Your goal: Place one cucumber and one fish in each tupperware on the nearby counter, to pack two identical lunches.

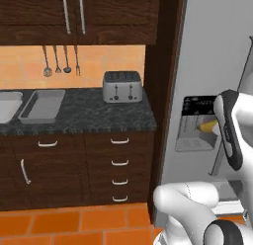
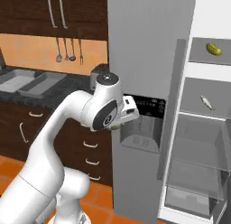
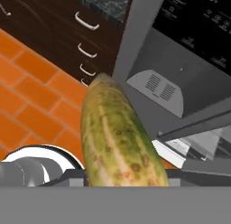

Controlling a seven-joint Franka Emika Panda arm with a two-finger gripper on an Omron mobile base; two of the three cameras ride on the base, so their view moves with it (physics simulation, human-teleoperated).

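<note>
1. Two cucumbers are showing: one cucumber (image 3: pixel 118 137) is sitting close up before the hand camera, and a second cucumber (image 2: pixel 214 49) is lying on an upper fridge shelf.
2. One fish (image 2: pixel 206 101) is lying on the shelf below it.
3. Two tupperware trays are sitting on the counter (image 1: pixel 94 115): one tupperware (image 1: pixel 43 105) in full and another tupperware (image 1: pixel 9 105) cut off at the left edge.
4. One toaster (image 1: pixel 122 86) is standing there.
5. Four utensils (image 1: pixel 62 61) are hanging on the wall.

counter (image 1: pixel 84 115): speckled stone | toaster (image 1: pixel 122 86): brushed metal | cucumber (image 3: pixel 118 142): mottled, matt skin
</note>
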